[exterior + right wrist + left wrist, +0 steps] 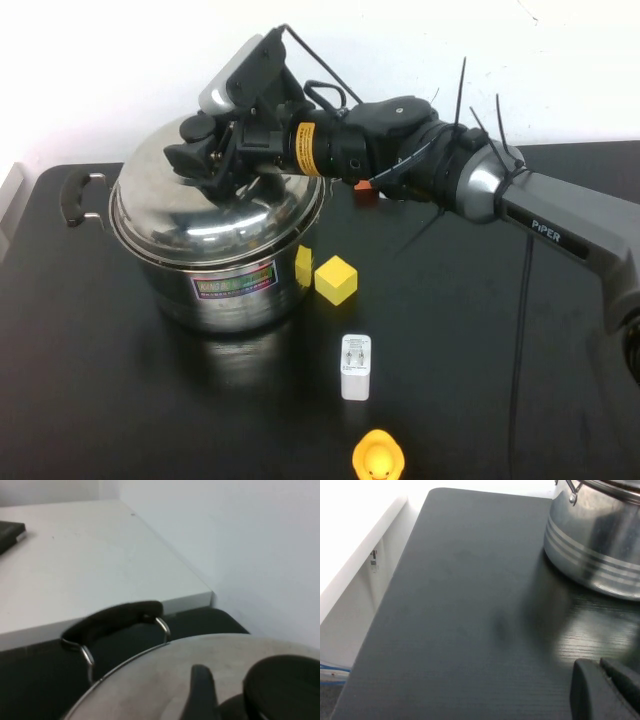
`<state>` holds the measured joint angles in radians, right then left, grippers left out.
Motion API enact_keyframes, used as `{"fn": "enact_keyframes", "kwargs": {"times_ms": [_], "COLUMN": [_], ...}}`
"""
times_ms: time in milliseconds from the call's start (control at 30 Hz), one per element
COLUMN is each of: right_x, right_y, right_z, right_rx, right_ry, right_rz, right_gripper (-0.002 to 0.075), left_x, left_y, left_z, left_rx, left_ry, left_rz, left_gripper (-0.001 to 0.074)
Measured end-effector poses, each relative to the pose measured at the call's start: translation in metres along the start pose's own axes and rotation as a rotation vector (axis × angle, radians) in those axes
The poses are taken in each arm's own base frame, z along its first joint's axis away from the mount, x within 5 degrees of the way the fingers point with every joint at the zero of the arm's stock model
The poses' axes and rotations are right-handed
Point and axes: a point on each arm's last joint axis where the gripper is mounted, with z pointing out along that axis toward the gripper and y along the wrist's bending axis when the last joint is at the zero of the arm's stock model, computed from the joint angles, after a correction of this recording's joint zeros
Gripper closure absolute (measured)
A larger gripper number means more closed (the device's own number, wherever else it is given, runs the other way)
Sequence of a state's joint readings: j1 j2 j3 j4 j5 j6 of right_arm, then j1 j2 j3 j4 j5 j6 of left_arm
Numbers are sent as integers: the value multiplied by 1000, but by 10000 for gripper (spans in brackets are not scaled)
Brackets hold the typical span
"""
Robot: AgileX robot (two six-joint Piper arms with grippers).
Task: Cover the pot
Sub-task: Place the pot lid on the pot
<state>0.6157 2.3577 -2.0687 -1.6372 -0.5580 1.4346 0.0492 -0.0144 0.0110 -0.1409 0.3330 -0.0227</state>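
Lid (215, 215) on pot (235, 290), right gripper (205, 160) above; left gripper (605, 690) raised

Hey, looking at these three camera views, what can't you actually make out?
- High view: the lid knob, hidden by the right gripper.
- High view: the pot sticker text, too small.
- Left wrist view: the left gripper, cut off by the frame edge.
- High view: the orange block, mostly behind the right arm.

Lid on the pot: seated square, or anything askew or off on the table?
Nothing stands out. The lid sits level on the pot, rim to rim all round. The right gripper is at the lid's knob. The left gripper is raised over the bare table beside the pot. The yellow block, charger and duck lie undisturbed.
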Motion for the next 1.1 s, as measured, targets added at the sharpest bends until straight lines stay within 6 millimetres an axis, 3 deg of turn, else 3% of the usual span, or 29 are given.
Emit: {"fn": "enact_keyframes", "kwargs": {"times_ms": [300, 867, 1100], "right_x": [12, 12, 14], "right_y": [-3, -3, -16], "right_z": [4, 4, -5], "right_rx": [23, 23, -5], "right_ry": [27, 26, 20], "right_rz": [36, 45, 78], "right_gripper": [234, 235, 193], "left_x": [0, 0, 0], "left_y": [0, 0, 0], "left_z": [0, 0, 0], "left_rx": [0, 0, 0], "left_ry": [0, 0, 0], "left_rz": [0, 0, 0], "left_gripper": [737, 737, 737]}}
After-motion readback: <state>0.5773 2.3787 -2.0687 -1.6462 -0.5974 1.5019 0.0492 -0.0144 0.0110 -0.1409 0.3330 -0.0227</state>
